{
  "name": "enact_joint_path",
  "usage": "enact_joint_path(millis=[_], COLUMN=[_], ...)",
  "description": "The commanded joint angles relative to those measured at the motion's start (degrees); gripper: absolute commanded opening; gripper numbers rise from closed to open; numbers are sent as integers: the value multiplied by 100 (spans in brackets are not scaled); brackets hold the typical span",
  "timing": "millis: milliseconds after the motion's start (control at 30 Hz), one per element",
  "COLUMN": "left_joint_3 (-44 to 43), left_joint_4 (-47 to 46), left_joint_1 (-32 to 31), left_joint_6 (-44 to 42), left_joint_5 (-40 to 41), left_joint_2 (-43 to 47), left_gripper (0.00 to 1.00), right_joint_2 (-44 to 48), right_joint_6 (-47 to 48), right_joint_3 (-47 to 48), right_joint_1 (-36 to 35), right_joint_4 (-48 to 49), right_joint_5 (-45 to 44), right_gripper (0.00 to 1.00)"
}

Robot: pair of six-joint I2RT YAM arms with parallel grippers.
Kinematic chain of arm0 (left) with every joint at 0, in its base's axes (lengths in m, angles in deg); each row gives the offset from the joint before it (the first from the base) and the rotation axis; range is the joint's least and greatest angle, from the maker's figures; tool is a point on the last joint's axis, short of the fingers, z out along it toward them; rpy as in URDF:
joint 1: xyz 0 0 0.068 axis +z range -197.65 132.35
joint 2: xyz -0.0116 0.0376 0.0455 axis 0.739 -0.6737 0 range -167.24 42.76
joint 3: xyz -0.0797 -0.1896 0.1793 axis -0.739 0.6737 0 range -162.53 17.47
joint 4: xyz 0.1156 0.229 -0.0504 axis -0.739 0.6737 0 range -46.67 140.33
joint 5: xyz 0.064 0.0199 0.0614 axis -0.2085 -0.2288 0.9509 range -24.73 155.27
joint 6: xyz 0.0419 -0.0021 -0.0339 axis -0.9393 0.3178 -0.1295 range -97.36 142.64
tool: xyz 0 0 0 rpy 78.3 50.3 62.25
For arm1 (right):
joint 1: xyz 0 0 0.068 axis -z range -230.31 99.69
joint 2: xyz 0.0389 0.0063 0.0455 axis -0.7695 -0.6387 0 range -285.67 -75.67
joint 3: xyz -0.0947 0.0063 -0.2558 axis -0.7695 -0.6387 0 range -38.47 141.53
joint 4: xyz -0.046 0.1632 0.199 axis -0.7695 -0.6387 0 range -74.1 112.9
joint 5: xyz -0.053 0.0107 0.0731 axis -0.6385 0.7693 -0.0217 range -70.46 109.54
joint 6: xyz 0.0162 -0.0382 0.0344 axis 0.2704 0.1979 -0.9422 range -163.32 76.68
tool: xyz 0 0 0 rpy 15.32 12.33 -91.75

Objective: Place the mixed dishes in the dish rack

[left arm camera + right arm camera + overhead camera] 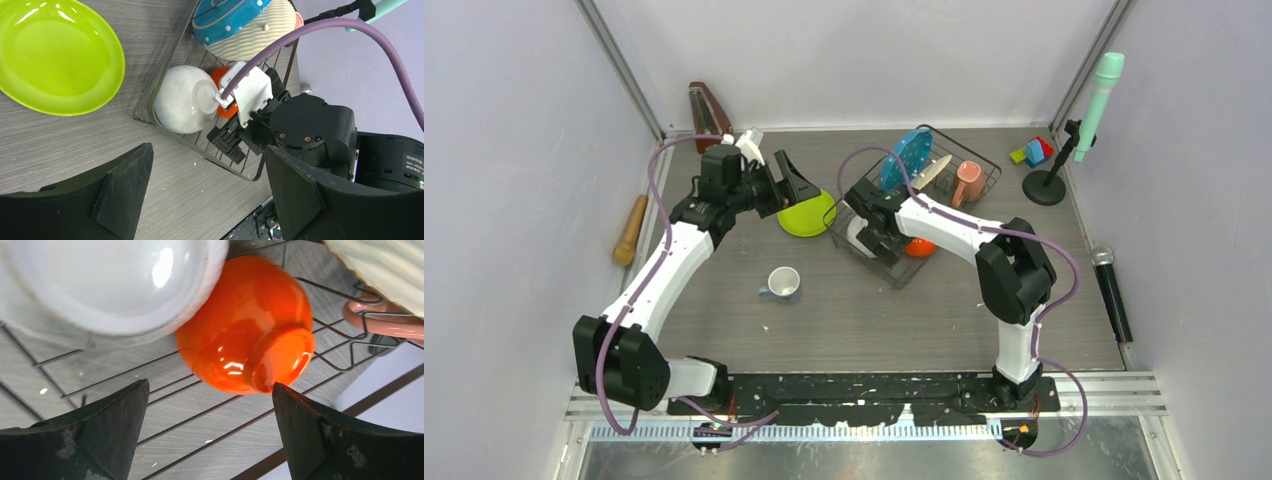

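With my right tool [210, 405] and my left tool [207, 160] both standing released and empty, I am worrying that the small glossy orange bowl [240, 325], lying tilted in the black wire dish rack [980, 185] against the white bowl [110, 280], could be rolling away if the retreating right fingers are nudging it.

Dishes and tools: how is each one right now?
Blue plate: on edge in rack.
Pink mug: in rack.
White bowl: upside down in rack.
Orange bowl: upside down in rack.
Green plate: flat on table.
Grey mug: upright on table.
Left tool: open, empty.
Right tool: open, empty.
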Motion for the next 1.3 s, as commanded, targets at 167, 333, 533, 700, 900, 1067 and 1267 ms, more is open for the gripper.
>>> enact_joint_path(millis=[167, 333, 533, 700, 900, 1067, 1267], left_joint_3=[-296, -416, -488, -480, -435, -367, 144], left_joint_4=[78, 439, 707, 716, 646, 713, 615], left_joint_1=[33, 48, 59, 59, 64, 96, 257], left_joint_6=[-175, -459, -683, -696, -701, -703, -444], left_joint_5=[108, 412, 692, 718, 789, 978, 1262], left_joint_2=[179, 312, 524, 532, 516, 513, 459], left_gripper=[85, 85, 85, 85, 84, 84, 84], right_joint_2=[720, 1030, 1740, 2059, 1859, 1623, 1248], right_joint_6=[-223, -423, -887, -1426, -1804, -2019, -2158], right_joint_3=[176, 100, -360, -616, -690, -841, -1154], right_joint_1=[192, 648, 1048, 1493, 1741, 1881, 1939], right_joint_4=[-175, 89, 1147, 1691, 2081, 2513, 2857], right_joint_5=[1232, 1868, 2272, 2277, 1889, 1713, 1755], right_gripper=[99, 94, 67, 38, 19, 18, 17])
